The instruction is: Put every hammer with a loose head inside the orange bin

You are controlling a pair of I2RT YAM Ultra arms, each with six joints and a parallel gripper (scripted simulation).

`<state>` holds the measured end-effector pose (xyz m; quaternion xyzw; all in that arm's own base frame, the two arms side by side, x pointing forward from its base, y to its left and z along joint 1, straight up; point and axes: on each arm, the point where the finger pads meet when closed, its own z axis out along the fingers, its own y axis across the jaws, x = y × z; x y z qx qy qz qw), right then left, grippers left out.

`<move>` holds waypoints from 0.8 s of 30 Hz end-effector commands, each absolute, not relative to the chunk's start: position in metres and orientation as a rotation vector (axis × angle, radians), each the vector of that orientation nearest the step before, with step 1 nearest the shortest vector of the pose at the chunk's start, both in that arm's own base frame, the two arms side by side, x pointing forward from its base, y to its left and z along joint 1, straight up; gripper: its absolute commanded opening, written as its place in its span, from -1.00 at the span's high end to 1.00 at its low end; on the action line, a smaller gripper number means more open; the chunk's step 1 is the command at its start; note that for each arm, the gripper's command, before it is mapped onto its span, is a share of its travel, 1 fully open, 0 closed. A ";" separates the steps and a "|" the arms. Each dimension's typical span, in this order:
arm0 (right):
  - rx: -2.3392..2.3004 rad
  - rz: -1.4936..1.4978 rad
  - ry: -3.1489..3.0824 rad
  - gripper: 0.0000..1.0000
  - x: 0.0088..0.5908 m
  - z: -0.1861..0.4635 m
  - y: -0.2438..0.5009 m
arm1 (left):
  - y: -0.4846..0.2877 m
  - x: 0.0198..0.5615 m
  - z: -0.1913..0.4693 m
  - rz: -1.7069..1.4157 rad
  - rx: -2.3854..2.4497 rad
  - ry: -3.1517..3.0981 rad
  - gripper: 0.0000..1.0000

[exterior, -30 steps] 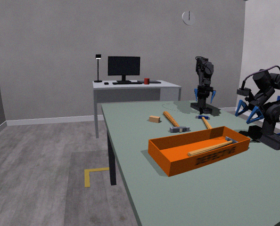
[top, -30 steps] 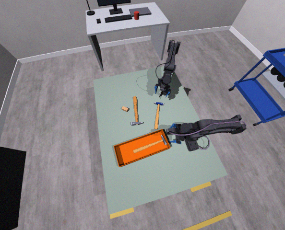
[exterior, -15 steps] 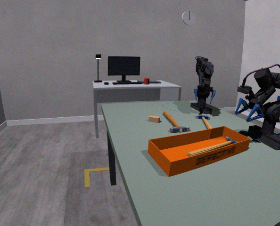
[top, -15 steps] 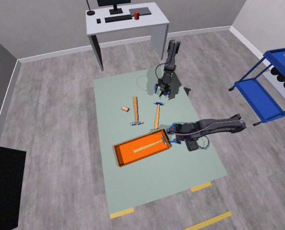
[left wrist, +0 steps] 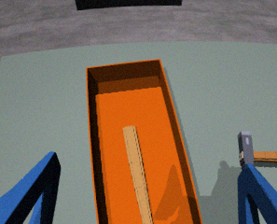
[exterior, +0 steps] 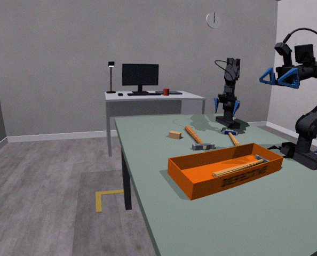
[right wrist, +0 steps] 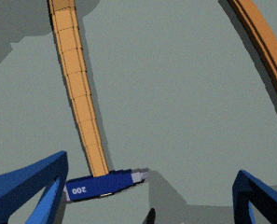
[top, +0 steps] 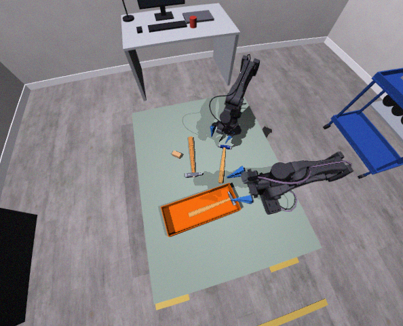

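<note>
A grey-headed hammer (top: 208,207) (exterior: 237,168) (left wrist: 138,177) lies inside the orange bin (top: 180,214) (exterior: 180,182) (left wrist: 129,109), its head at the bin's right end in the top view. A second grey-headed hammer (top: 192,154) (exterior: 193,135) (left wrist: 245,147) (right wrist: 261,35) lies flat on the table behind the bin. A blue-headed hammer (top: 222,164) (exterior: 234,138) (right wrist: 82,103) lies flat to its right. My left gripper (top: 229,188) (exterior: 269,80) (left wrist: 151,167) is open and empty, raised by the bin's right end. My right gripper (top: 219,138) (exterior: 225,113) (right wrist: 153,172) is open and empty above the table, near the blue head.
A small wooden block (top: 176,154) (exterior: 175,135) lies left of the middle hammer in the top view. The bin's back wall stands close to the handle end of the blue-headed hammer. The table's left edge (exterior: 137,192) is some way from the hammers.
</note>
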<state>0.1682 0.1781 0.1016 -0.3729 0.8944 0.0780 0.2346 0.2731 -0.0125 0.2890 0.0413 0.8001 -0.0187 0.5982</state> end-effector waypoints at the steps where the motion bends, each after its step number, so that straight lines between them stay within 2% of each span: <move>1: -0.940 0.276 2.361 -1.00 0.219 0.125 0.221 | -0.005 0.319 0.361 -0.018 0.036 1.650 -1.00; 14: -0.819 0.162 2.529 -1.00 0.314 0.098 0.270 | 0.000 0.380 0.415 -0.004 -0.008 1.545 -1.00; 24: -0.785 0.147 2.549 -1.00 0.347 0.095 0.290 | 0.000 0.383 0.414 -0.003 -0.004 1.556 -1.00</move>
